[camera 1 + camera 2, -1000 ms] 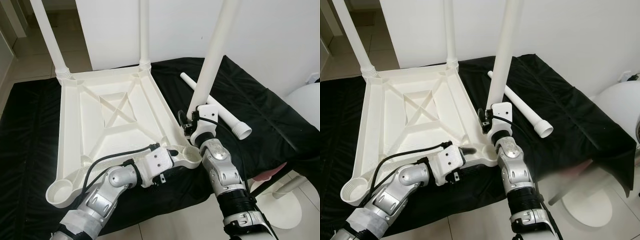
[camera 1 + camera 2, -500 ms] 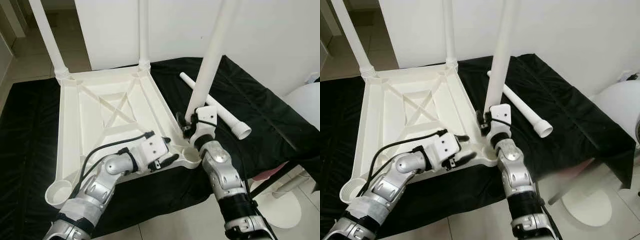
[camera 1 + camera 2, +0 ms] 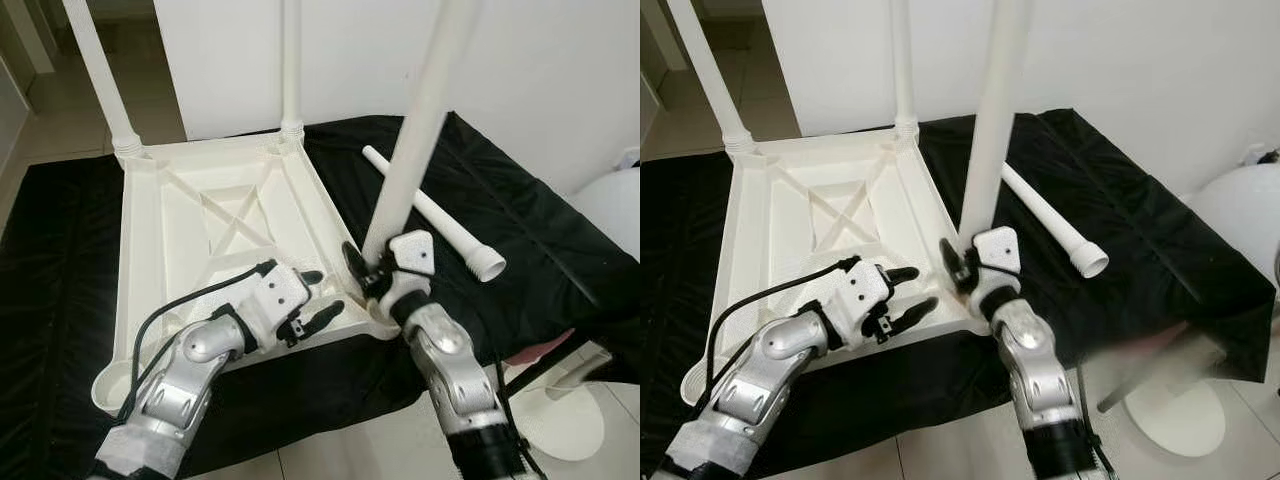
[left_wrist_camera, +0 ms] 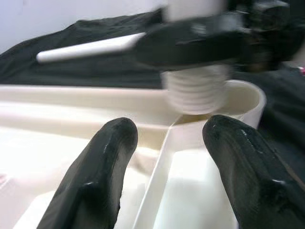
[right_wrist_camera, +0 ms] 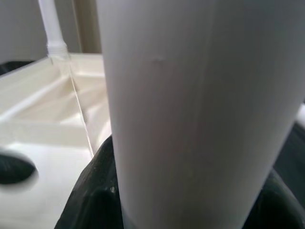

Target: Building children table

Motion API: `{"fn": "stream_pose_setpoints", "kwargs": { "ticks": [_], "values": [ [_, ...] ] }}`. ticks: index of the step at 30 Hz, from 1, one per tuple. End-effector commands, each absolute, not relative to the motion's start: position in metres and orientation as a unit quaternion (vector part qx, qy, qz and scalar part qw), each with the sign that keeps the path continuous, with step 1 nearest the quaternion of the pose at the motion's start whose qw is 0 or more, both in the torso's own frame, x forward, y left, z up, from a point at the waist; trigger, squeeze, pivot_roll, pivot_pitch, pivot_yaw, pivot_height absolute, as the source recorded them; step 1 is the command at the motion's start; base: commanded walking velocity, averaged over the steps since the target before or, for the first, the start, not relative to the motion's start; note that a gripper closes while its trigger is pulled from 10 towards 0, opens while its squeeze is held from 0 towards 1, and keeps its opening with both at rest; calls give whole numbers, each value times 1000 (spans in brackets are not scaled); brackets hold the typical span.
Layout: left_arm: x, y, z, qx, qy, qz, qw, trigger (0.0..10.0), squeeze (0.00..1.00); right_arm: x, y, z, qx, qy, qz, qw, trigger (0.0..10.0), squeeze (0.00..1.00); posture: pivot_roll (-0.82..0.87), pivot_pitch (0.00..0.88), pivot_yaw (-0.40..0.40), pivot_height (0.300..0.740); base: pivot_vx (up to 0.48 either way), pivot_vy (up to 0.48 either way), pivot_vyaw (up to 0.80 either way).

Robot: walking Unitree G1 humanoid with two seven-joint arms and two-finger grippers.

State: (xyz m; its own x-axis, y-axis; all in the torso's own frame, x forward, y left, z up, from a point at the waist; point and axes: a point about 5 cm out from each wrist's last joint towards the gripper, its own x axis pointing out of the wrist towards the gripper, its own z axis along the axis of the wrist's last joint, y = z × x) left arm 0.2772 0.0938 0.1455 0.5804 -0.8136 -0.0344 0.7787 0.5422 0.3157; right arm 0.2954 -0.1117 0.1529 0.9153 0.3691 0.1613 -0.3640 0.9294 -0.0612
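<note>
Since the earlier frame, left gripper (image 3: 315,297) has advanced over the upturned tabletop (image 3: 170,235), fingers spread. Right gripper (image 3: 362,272) clamps the upright table leg (image 3: 415,130) above the corner socket (image 4: 240,98).

Home room; tiled floor (image 3: 60,110); white wall (image 3: 560,70)

— What's the upturned tabletop (image 3: 200,230) made of?
— Cream plastic, smooth with a slight sheen, ribbed underneath. The leg (image 3: 415,130) clamped in the right gripper (image 3: 368,270) jaws is smooth, matt white plastic, with a ridged thread at its end.
— And the loose leg (image 3: 432,212) beyond those jaws?
— Same white plastic.
— Under it all?
— Black cloth (image 3: 520,230), soft and creased, faintly shiny. The left gripper (image 3: 312,300) has rubbery matt black fingers (image 4: 100,176).
</note>
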Motion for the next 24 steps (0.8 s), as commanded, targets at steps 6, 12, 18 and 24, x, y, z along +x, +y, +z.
{"fn": "stream_pose_setpoints", "kwargs": {
  "ticks": [6, 12, 18, 24],
  "values": [
    [273, 108, 150, 125, -67, -409, 902, 10000, 0, 284, -125, 149, -7, -91, 166, 982, 10000, 0, -15, 49, -18, 740, 0, 0, 0],
    [262, 111, 147, 115, -59, -451, 883, 10000, 0, 281, -131, 144, -6, -84, 159, 984, 10000, 0, -14, 44, -21, 740, 0, 0, 0],
    [253, 108, 146, 94, -42, -490, 866, 10000, 0, 281, -131, 139, -13, -76, 166, 983, 10000, 0, -15, 42, -19, 740, 0, 0, 0],
    [247, 108, 144, 73, -23, -504, 860, 10000, 0, 276, -135, 125, -38, -64, 182, 980, 10000, 0, -16, 51, -17, 740, 0, 0, 0]
  ]
}}
